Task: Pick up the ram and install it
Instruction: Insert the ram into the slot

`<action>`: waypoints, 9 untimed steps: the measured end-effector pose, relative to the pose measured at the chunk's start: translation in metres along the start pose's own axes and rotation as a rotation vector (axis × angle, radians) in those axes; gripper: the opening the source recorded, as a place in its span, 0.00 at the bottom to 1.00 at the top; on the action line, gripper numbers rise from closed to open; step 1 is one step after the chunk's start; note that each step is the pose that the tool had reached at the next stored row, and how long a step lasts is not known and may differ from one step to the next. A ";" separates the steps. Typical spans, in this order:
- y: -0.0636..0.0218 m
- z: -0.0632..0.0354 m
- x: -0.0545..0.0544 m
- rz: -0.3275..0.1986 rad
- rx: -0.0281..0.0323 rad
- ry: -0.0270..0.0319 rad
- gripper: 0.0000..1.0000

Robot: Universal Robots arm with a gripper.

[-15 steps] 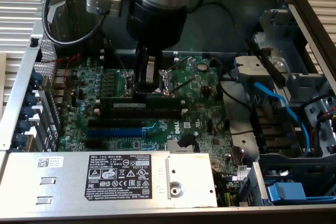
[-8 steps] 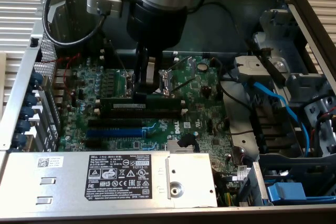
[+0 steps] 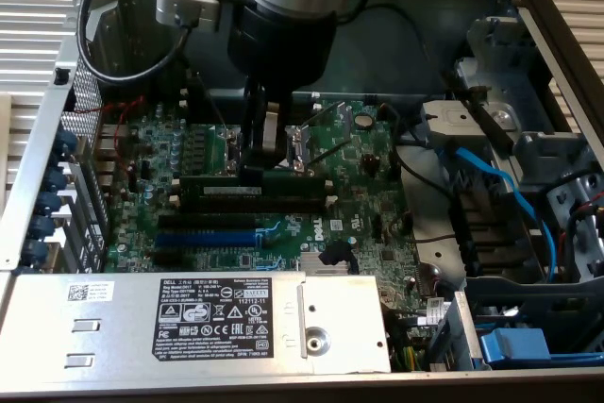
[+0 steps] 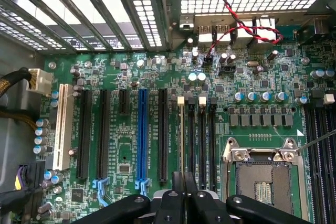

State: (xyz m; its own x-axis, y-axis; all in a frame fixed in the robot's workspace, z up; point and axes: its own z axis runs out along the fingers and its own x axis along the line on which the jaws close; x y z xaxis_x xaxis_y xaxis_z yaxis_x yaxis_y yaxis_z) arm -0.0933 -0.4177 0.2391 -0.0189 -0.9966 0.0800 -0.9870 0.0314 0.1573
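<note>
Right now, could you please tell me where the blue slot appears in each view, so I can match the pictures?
Exterior view: the blue slot lies on the motherboard toward the exterior view's left, beside the silver power supply.
Wrist view: it runs between black slots, with the white slot beyond them.
Shared landmark: the metal-framed CPU socket, in both views.

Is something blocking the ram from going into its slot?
Nothing visible does. The gripper is shut on the ram, which lies right at the black slots, with no cable or part between them.
</note>
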 end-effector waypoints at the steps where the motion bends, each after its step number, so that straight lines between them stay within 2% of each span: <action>1: -0.0001 0.0000 0.000 0.000 0.0000 0.0000 0.12; 9: -0.0003 0.0000 0.000 -0.007 0.0006 0.0010 0.12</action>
State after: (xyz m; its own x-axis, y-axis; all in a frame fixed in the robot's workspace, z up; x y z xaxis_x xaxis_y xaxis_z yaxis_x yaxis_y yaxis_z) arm -0.0931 -0.4177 0.2391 -0.0121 -0.9967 0.0799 -0.9872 0.0246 0.1573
